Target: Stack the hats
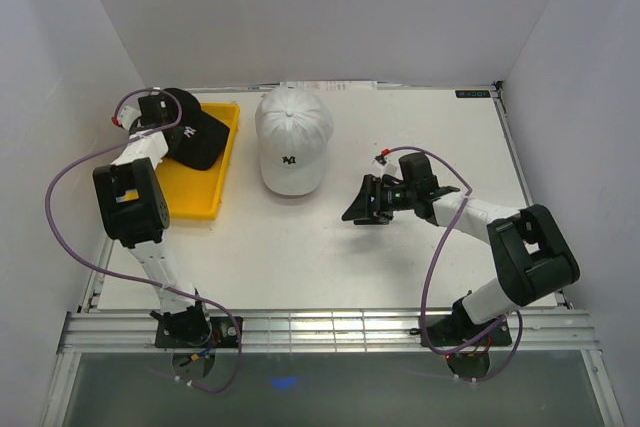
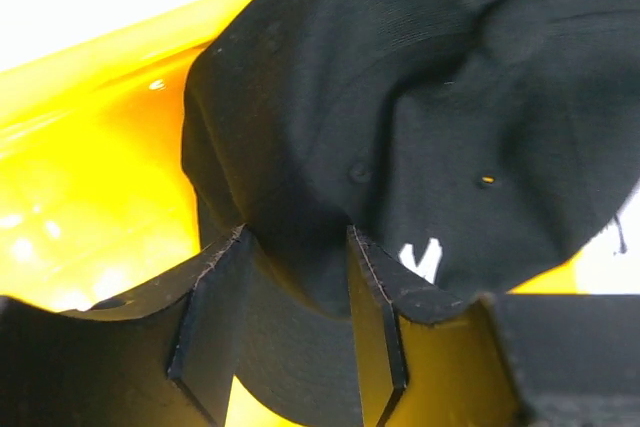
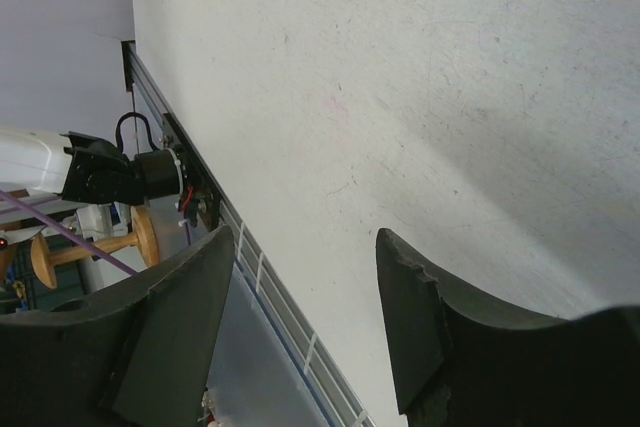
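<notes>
top: overhead from behind, whole counter [image 1: 330, 247] | left wrist: right up on the black cap [image 2: 420, 117], top sees it too | right wrist: skims counter toward near edge

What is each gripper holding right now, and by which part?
Right gripper: open, nothing held. Left gripper: its fingers straddle the crown of the black cap in the yellow tray; they are not yet clamped on it.

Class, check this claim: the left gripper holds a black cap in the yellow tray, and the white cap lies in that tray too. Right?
No. The top external view shows the white cap on the table, right of the yellow tray, not in it. The left gripper is still closing on the black cap in the tray.
</notes>
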You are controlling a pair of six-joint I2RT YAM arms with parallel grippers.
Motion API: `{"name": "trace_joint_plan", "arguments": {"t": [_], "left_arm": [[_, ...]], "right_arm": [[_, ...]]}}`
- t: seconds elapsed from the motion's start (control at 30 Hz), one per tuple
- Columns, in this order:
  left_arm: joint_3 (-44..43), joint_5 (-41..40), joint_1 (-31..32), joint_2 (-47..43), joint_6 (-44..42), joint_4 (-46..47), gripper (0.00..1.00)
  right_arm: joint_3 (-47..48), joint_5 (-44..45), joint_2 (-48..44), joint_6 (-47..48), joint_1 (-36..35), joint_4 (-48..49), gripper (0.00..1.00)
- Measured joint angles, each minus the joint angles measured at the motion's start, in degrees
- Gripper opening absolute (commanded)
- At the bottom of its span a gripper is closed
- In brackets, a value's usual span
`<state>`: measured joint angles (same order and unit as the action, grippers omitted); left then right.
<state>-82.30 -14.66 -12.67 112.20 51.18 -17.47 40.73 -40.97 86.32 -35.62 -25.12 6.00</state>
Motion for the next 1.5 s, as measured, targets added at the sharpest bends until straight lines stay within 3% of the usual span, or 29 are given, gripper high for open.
{"name": "trace_joint_plan", "arguments": {"t": [0.23, 0.37, 0.5, 0.97, 1.5], "left_arm": [[0.00, 0.04, 0.00, 1.20, 0.46, 0.04, 0.38], [-0.04, 0.13, 0.00, 1.38, 0.46, 0.17, 0.22], [-0.33, 0.46, 0.00, 1.84, 0.59, 0.44, 0.00], [-5.35, 3.32, -0.42, 0.35, -1.84, -0.11, 0.00], [-8.85, 6.95, -1.49, -14.23, -2.84, -0.07, 0.00]], "right_arm": [[0.35, -0.13, 1.18, 0.04, 0.00, 0.02, 0.64], [0.35, -0.13, 1.27, 0.04, 0.00, 0.04, 0.64], [0.35, -0.13, 1.27, 0.04, 0.00, 0.07, 0.64], [0.42, -0.11, 1.27, 0.02, -0.02, 0.04, 0.63], [3.87, 0.09, -0.66, -0.20, -0.13, -2.54, 0.63]]}}
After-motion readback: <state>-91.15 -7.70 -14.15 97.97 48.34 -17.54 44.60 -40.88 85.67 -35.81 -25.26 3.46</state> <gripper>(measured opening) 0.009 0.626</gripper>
